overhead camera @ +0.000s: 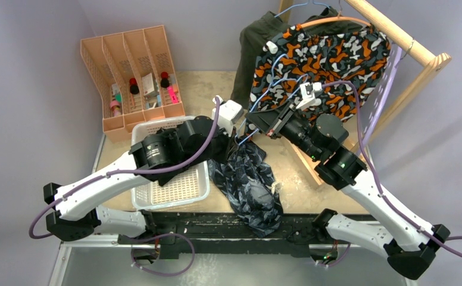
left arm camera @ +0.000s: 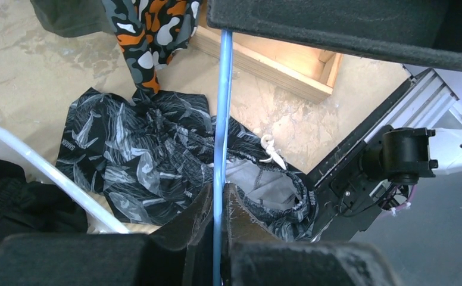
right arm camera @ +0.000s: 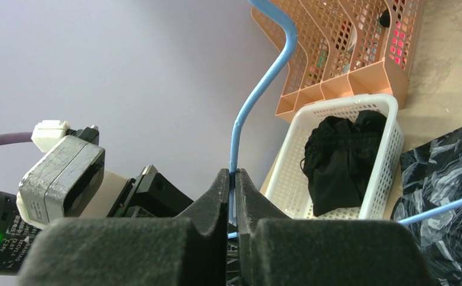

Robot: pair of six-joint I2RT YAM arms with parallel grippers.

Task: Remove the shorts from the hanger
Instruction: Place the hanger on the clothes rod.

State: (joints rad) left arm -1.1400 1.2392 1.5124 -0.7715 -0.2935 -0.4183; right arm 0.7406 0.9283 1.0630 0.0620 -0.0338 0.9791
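I am clamping my left gripper (left arm camera: 218,199) on a thin light-blue wire hanger (left arm camera: 221,101), and the wire is running straight up between the two fingers, pinched tight. My right gripper (right arm camera: 233,182) is squeezing another stretch of the same hanger, its jaws closed on the wire, which is curving up and away above the fingertips. From above, both grippers are meeting close together over the middle of the beige tabletop (overhead camera: 205,83).

The dark blue-grey camouflage shorts (overhead camera: 249,179) are lying crumpled on the table just below my grippers. They are lying just beside the white perforated plastic basket (overhead camera: 175,190) and reaching the near edge. The plain black shorts (right arm camera: 342,161) are sitting bunched inside that basket. The orange-black-white camouflage shorts (overhead camera: 324,59) are hanging from the wooden rack (overhead camera: 389,27) behind my right gripper. The olive green shorts (overhead camera: 258,47) are hanging just to their left, partly hidden behind them. A peach mesh file organiser (overhead camera: 127,53) is standing at the far left, behind the basket.
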